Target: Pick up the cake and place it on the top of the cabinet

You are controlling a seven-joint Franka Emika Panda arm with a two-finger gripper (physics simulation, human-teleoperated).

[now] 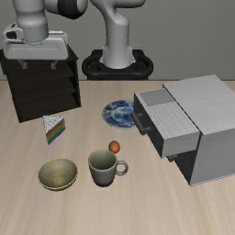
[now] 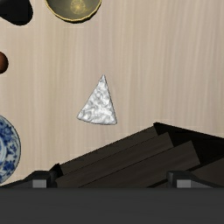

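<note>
A wedge of cake (image 1: 55, 129) with a white top and rainbow layers stands on the wooden counter (image 1: 138, 197), just in front of a dark cabinet (image 1: 41, 84) with stacked drawers. The end effector (image 1: 39, 50) hangs right above that cabinet's top. Near the cake lie an olive bowl (image 1: 58, 173) and a grey-green mug (image 1: 104, 167), side by side, with a small orange-red ball (image 1: 114, 146) just behind the mug. A blue-patterned plate (image 1: 119, 113) sits beside a grey cabinet (image 1: 207, 128), whose drawer (image 1: 163, 117) is pulled out.
</note>
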